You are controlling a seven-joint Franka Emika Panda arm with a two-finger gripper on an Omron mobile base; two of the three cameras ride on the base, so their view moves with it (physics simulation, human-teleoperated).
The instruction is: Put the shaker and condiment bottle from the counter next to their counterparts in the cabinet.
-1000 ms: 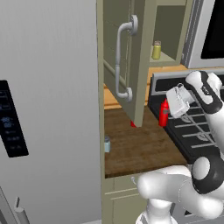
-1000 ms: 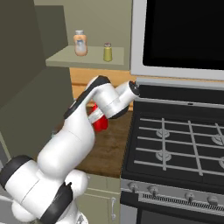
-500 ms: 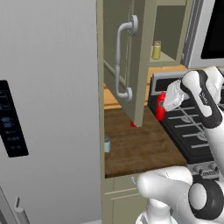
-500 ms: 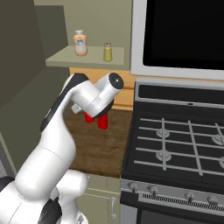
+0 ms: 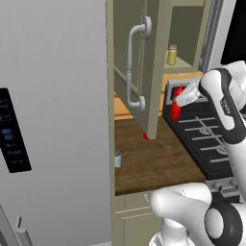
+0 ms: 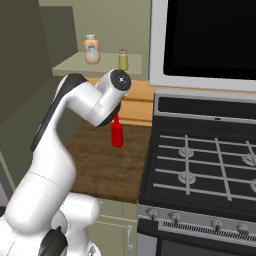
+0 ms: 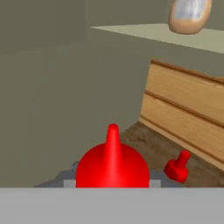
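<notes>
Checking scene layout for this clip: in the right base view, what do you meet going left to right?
Orange jar on the shelf → red condiment bottle → stove.

Tall grey fridge (image 5: 53, 120) left, black gas stove (image 6: 200, 165) right, wood-plank backsplash (image 7: 188, 113).
</notes>
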